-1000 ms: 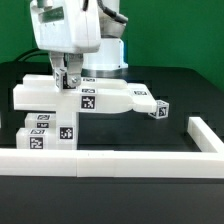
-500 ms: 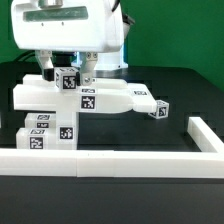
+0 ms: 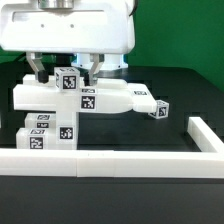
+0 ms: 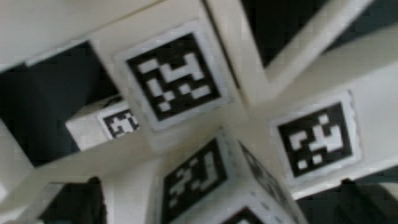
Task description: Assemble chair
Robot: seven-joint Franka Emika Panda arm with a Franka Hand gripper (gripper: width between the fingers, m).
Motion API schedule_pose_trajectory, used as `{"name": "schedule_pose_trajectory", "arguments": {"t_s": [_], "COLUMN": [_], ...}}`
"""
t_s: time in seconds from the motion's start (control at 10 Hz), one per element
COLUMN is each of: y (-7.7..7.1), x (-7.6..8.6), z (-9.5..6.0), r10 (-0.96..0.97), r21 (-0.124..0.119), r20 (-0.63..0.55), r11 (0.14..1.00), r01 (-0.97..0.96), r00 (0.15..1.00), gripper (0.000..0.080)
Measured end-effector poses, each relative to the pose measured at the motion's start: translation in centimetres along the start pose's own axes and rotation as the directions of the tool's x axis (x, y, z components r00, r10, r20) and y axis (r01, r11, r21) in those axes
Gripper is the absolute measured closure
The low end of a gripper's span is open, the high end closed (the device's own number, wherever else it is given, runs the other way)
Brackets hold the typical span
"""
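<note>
My claw (image 3: 66, 72) hangs just over the chair (image 3: 85, 100), its two fingers (image 3: 38, 72) spread wide apart with nothing between them but a small tagged block (image 3: 67, 81) that stands up from the white pieces; I cannot tell whether either pad touches that block. The chair is a cluster of chunky white parts in the middle of the black table (image 3: 185, 90): a flat slab reaching toward the exterior view's right with a separate small tagged cube (image 3: 160, 109) beyond its tip, and blocky tagged legs (image 3: 47, 133) stacked lower at the exterior view's left. Right against the front of those legs runs the long low white border rail (image 3: 110, 160), which turns a corner at the exterior view's right and closes that side off. Open black surface lies between the slab's tip and that corner, and more behind the chair toward the green backdrop (image 3: 180, 30). My own white body fills the upper part of the exterior view and hides what is directly behind the block. My wrist view (image 4: 178, 80) sits so close that it shows only blurred tags on crossing white faces, with dark gaps between them; the rail, the table edges and the backdrop do not appear there.
</note>
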State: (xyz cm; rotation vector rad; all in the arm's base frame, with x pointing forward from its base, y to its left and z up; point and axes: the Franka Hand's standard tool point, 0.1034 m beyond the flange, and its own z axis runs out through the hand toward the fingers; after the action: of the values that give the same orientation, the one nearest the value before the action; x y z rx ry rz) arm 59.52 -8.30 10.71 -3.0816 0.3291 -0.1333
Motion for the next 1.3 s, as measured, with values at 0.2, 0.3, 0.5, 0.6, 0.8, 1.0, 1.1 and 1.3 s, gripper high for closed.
{"name": "schedule_pose_trajectory", "arguments": {"t_s": [0.2,0.3,0.5,0.6,0.8,1.0,1.1,1.3], "y": [0.07,0.07,0.18,0.24,0.26,0.27,0.27,0.27], "x": [-0.04,-0.04,-0.01,0.01,0.01,0.0,0.0,0.0], "z": [0.02,0.02,0.01,0.01,0.01,0.01,0.01,0.02], "r10": [-0.149,-0.197,-0.349,-0.396,-0.397,-0.396,-0.378,-0.298], "r21": [-0.006,-0.006,-0.018,-0.025,-0.025,-0.025,-0.025,-0.025], "r20": [0.004,0.004,0.01,0.012,0.012,0.012,0.012,0.009], "r11": [0.989,0.98,0.937,0.918,0.917,0.918,0.925,0.954], "r01": [0.149,0.197,0.349,0.397,0.397,0.396,0.378,0.298], "r00": [0.989,0.98,0.937,0.918,0.918,0.918,0.926,0.955], "gripper": [0.0151,0.0151,0.0151,0.0151,0.0255,0.0538,0.0538,0.0534]}}
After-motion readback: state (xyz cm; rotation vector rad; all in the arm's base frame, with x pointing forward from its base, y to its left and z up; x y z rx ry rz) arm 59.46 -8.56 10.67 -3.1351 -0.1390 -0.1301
